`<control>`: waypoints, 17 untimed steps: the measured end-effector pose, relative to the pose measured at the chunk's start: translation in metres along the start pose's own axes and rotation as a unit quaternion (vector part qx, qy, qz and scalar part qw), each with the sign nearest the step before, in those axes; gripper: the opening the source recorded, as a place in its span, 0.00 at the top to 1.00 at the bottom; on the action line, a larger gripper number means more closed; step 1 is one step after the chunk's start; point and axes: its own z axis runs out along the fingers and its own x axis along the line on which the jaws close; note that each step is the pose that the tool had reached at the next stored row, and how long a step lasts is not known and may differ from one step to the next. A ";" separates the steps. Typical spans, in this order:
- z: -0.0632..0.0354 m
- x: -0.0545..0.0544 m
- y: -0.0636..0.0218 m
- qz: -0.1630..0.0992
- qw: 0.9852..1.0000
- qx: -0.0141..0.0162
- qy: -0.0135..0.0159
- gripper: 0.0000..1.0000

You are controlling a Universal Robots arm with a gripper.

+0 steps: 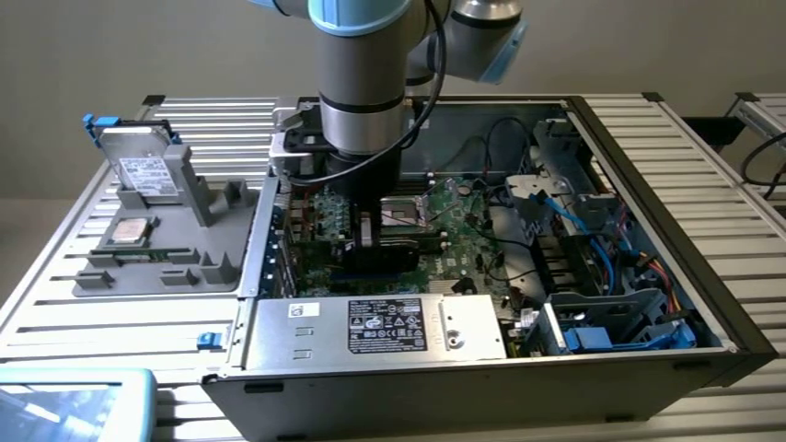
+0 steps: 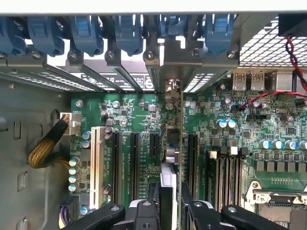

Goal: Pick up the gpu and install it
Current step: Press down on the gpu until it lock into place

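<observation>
from the exterior view the arm is down inside the open pc case, gripper low over the motherboard. the wrist view gets the good stuff: the gpu sits edge-on and upright, pinched between the half-closed fingers, right over a slot between the black expansion slots. outside, a grey parts tray with a hard drive sits on the slatted metal table.
</observation>
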 end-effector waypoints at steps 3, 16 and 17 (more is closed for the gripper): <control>0.0002 0.000 0.0001 -0.002 1.000 0.000 -0.005 0.72; 0.0010 0.000 0.0004 -0.002 1.000 0.001 -0.007 0.72; 0.0010 0.000 0.0006 -0.002 1.000 0.001 -0.007 0.72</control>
